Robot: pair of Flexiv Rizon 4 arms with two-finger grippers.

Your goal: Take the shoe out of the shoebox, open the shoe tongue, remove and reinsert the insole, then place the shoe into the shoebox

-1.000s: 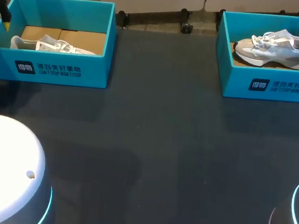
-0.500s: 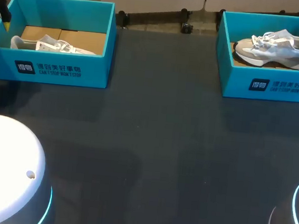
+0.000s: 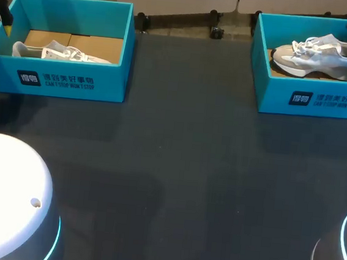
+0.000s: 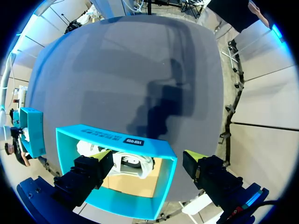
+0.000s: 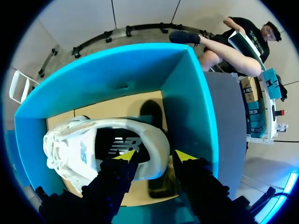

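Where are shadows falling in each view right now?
Head view: faint shadows lie on the table before the left box. Left wrist view: an arm-shaped shadow darkens the table ahead of the left tool. Right wrist view: a dark shadow falls on the floor of the right box by the shoe.

We see the left shoebox [image 3: 61, 79] and right shoebox [image 3: 312, 97] teal, each with a dark, white-printed label and brown cardboard floor. The right shoe [image 3: 319, 55] is white and pale grey, the table [image 3: 187, 180] dark grey; our right gripper [image 5: 154, 156] is black with yellow tips.
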